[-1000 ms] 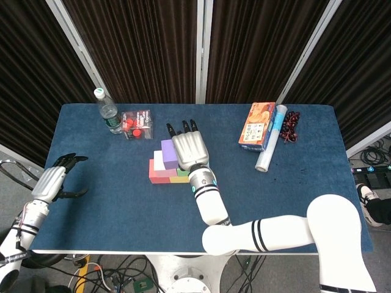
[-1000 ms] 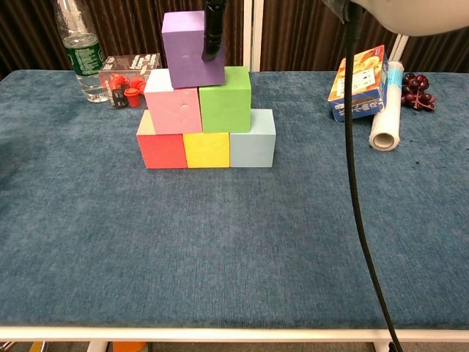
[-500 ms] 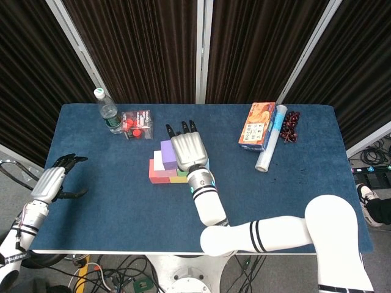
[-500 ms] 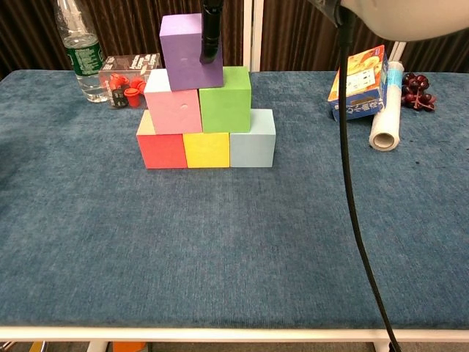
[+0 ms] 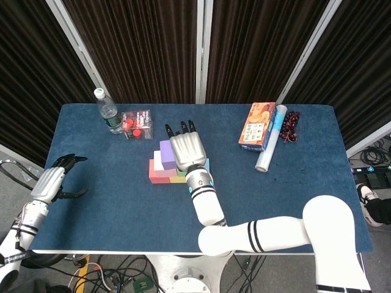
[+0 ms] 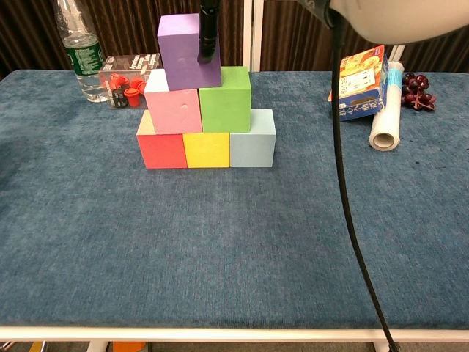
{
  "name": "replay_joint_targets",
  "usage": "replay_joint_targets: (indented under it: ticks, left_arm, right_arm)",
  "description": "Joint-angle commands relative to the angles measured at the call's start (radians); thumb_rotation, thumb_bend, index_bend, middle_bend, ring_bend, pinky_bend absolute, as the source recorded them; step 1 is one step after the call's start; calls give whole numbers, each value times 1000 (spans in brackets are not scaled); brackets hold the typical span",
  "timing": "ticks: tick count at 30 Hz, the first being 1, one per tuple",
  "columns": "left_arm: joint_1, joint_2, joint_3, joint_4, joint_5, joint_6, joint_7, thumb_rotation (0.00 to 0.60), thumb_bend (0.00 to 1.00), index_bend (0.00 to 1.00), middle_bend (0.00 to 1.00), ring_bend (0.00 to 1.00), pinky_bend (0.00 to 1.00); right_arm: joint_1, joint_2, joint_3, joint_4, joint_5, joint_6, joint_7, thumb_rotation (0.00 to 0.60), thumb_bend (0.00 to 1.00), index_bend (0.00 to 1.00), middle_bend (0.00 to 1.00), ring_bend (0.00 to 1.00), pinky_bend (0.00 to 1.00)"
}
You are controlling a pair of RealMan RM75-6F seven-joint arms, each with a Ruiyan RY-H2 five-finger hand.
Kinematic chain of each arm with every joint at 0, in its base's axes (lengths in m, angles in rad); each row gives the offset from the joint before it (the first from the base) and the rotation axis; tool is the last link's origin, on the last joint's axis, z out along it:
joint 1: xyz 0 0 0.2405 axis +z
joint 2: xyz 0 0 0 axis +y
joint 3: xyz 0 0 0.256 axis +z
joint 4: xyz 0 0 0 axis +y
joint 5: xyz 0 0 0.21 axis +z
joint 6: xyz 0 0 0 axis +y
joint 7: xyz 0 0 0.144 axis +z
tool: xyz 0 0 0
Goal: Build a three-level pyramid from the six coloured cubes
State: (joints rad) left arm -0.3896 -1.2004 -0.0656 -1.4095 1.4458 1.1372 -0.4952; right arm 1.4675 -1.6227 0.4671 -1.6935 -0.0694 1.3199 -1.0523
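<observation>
The pyramid stands mid-table. A red cube (image 6: 162,150), a yellow cube (image 6: 207,149) and a light blue cube (image 6: 253,143) form the bottom row. A pink cube (image 6: 174,110) and a green cube (image 6: 226,103) sit on them. My right hand (image 5: 186,149) holds the purple cube (image 6: 179,51) on top of the pink and green cubes, over their seam and a little to the left. One dark finger (image 6: 207,33) lies down its front face. My left hand (image 5: 51,182) is over the table by its left edge, with its fingers apart and nothing in it.
A water bottle (image 6: 77,51) and a clear box of red pieces (image 6: 128,81) stand behind the pyramid at the back left. At the back right are a snack box (image 6: 359,73), a white roll (image 6: 385,110) and dark grapes (image 6: 418,89). A black cable (image 6: 344,183) hangs across the chest view.
My right hand has carried the purple cube slightly to the left on top of the stack. The left hand has not moved.
</observation>
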Motion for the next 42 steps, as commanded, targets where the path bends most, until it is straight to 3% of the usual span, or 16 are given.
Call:
replay_joint_targets:
  ticks: [1,9,14,17,25,29,33,35,39,42]
  left_arm:
    - [0,-2,1,3,1,-1,-3,600,170,177,156,54,71]
    - [1,-6,1,12,3,3,-15,600,171,176,156,54,71]
    - [1,-7,0,14,5,6,-18,600,170,174,155,54,70]
    - [1,-7,-1,14,5,9,-17,600,169,174,154,54,71]
    - [7,2,0,2,4,18,-3,600,170,173,153,54,71]
    - [18,11,-6,-2,-13,33,30,600,169,173,153,54,70]
    - [42,-1,-23,16,-58,71,109,600,169,172,153,54,71]
    - [60,-16,-35,31,-81,104,150,600,167,172,153,54,71]
    - [94,-31,-40,42,-102,162,231,600,165,173,153,54,70]
    - [122,-31,-34,38,-98,209,287,600,158,173,154,54,70]
  right_arm:
    - [1,-5,3,6,2,3,-5,600,154,0,421,52,0]
    - [-4,-7,13,3,16,-5,-19,600,152,0,388,47,0]
    - [-13,5,16,-21,6,-12,-16,600,147,0,173,0,0]
    - [-20,12,18,-35,-5,-15,-6,600,147,0,101,0,0]
    - [-51,52,29,-99,-31,-14,32,600,147,0,65,0,0]
    - [-125,143,20,-211,-101,5,91,600,146,0,52,0,0]
    - [-273,272,-32,-344,-253,25,224,600,149,0,61,0,0]
    - [-375,352,-83,-405,-367,15,316,600,153,0,80,0,0]
    - [-564,492,-222,-453,-626,-2,474,600,158,0,91,0,0]
    - [-703,567,-330,-407,-849,-12,631,600,163,0,89,0,0]
